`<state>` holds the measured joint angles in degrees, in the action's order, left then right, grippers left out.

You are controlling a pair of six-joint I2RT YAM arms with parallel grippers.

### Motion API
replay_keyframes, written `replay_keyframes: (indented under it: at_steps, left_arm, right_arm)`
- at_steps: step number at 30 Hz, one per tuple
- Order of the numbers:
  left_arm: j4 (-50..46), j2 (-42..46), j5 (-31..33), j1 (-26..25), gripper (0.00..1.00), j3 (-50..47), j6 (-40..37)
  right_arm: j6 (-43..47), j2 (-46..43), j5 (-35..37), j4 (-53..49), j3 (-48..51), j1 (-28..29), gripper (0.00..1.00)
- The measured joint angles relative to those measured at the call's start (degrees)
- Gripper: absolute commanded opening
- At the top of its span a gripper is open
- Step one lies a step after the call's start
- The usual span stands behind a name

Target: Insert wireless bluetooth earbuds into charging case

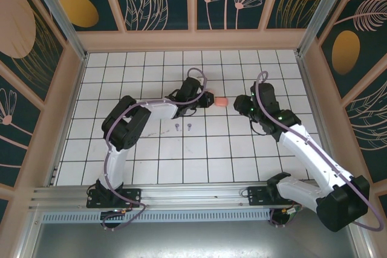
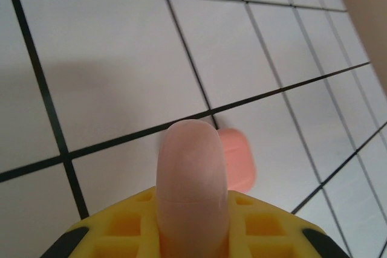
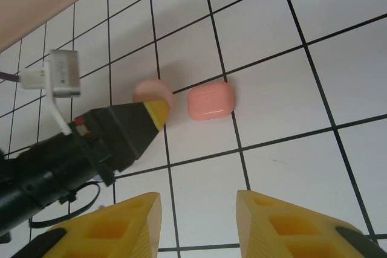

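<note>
Evidently the left tool (image 3: 156, 110) clamps a pale pink rounded piece (image 2: 192, 173), presumably setting it down on the tiles, a salmon case (image 3: 210, 101) just beside its tip.

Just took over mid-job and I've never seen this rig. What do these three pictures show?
Two robot arms stand bolted at the near edge of a white tiled table. The wide picture looks down from above and behind them; the other two come from a camera on each wrist. The left arm's yellow fingers are shut on a pale pink rounded object. The right arm's yellow fingers stand open, holding nothing. On the tiles lie a closed salmon-pink charging case, between the two arms' tips, and two lilac earbuds nearer the bases.
</note>
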<state>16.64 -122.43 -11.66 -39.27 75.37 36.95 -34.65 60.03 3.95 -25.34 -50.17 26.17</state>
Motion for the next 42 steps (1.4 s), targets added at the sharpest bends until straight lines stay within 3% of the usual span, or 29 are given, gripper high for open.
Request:
replay_keyframes:
  at_steps: [7,16,23,30,34,42]
  left_arm:
    - [-3.6,-4.1,0.0,0.0,0.18,3.2,0.7]
    - [-5.3,-4.1,1.0,-0.1,0.47,4.3,-0.1]
    - [-9.7,-1.6,7.0,0.0,0.61,4.4,-3.4]
    - [-11.8,8.9,14.2,0.4,0.71,1.8,-8.3]
    - [-11.5,17.4,17.9,0.7,0.97,-1.0,-10.9]
    - [-8.4,33.8,24.9,3.5,0.99,-9.9,-15.1]
  right_arm:
    - [0.9,-0.3,-1.3,0.4,0.4,-0.8,0.47]
    - [1.3,-0.4,-2.3,0.6,0.4,-1.1,0.51]
    - [1.2,-0.4,-2.5,0.6,0.4,-1.1,0.54]
    - [1.1,-0.3,-3.7,0.6,0.4,-1.1,0.57]
    - [1.0,0.6,-4.1,1.0,0.4,-0.5,0.6]
    - [1.1,9.7,-3.8,2.3,-1.4,6.3,0.61]
